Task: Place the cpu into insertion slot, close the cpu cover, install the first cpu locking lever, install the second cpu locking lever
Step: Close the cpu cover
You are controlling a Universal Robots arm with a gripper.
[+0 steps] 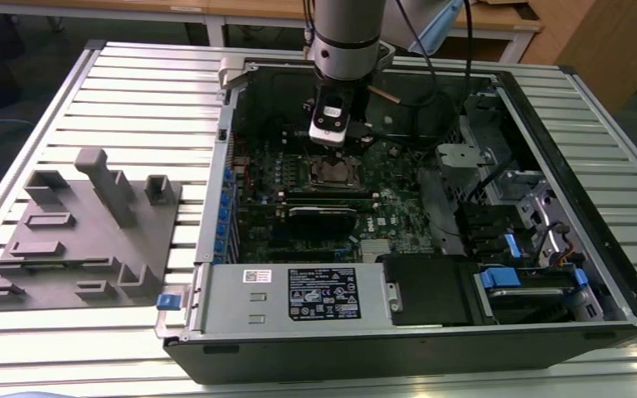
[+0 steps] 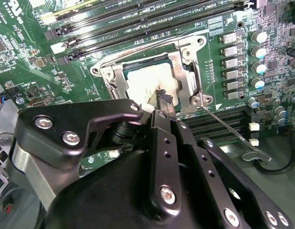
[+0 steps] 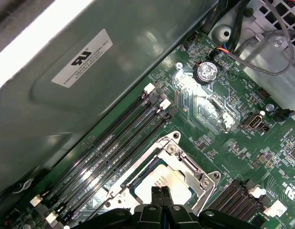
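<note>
The cpu (image 2: 140, 83) lies flat in the insertion slot (image 1: 335, 172) on the green motherboard; its silvery top also appears in the first wrist view (image 3: 168, 180). The cpu cover (image 2: 184, 71), a silver frame, lies down around the chip, which shows through its window. One thin locking lever (image 2: 228, 130) sticks out unlatched from the socket's corner over the neighbouring black slots. My gripper (image 3: 160, 192) hangs just above the chip's middle, fingers pressed together with nothing between them. In the exterior view the gripper (image 1: 331, 143) stands upright over the socket inside the open case.
Long black memory slots (image 3: 114, 138) flank the socket. The case wall (image 3: 90, 71) rises close behind it. A coin battery (image 3: 206, 71) and cables sit further off. A grey fixture (image 1: 75, 240) rests on the table at the exterior view's left. The power supply (image 1: 296, 292) and drive bays (image 1: 523, 282) fill the case's front.
</note>
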